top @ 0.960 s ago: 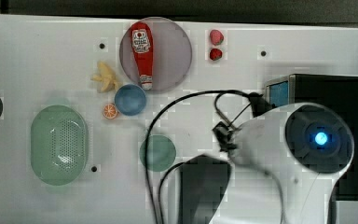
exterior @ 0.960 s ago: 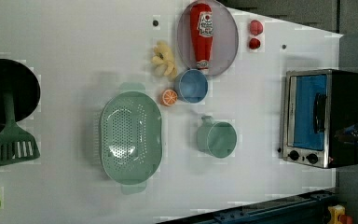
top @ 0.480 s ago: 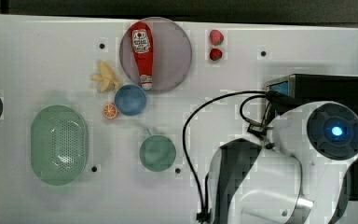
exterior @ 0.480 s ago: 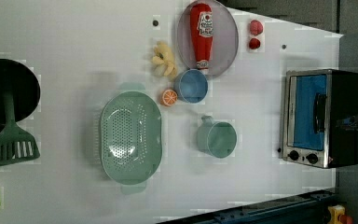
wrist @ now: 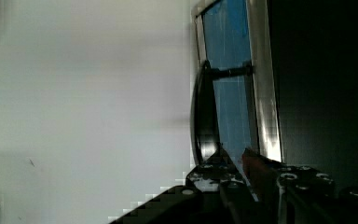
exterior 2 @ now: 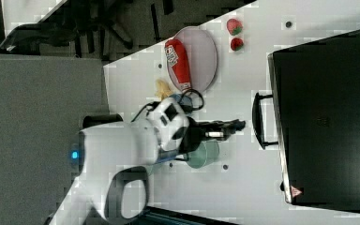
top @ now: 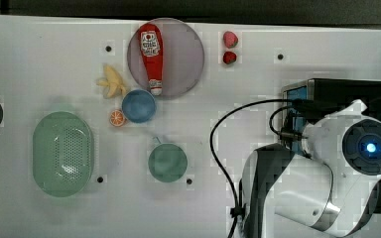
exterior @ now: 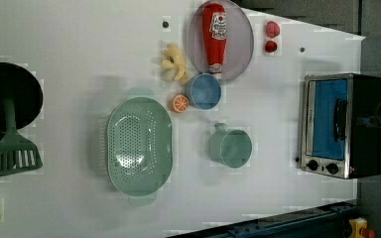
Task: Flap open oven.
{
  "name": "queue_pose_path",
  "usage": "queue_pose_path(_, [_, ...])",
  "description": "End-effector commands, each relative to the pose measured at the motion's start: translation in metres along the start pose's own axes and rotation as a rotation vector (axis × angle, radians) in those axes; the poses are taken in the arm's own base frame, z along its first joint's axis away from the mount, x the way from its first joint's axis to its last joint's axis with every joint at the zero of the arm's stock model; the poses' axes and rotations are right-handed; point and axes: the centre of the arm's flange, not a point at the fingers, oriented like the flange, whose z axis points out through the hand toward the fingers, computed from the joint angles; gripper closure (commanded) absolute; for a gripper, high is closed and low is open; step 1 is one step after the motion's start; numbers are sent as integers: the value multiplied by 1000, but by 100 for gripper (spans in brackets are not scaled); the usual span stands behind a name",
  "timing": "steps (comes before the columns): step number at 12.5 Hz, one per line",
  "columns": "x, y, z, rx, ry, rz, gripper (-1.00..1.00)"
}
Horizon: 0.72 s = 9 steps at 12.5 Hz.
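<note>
The oven [exterior: 342,125] is seen at the left view's right edge of the tabletop [exterior: 104,44], door shut, while the end effector [exterior 2: 236,125], narrowly parted and gripping nothing, is held just beside its bar handle [exterior 2: 258,120].

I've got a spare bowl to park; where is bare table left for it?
Free: the stretch of table above the green colander in the left view, and the strip between the green cup and the oven. Crowded: around the plate with the ketchup bottle, banana, blue bowl and orange slice.
</note>
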Motion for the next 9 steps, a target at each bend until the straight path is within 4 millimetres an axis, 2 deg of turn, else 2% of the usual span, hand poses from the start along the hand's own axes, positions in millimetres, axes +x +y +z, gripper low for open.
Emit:
queue_pose_path(1, [-6, 21, 31, -6, -28, -74, 65])
queue_pose_path(6, [-5, 12, 69, -23, -28, -92, 65])
queue_pose_path(9, [2, 6, 86, -45, 10, -106, 65])
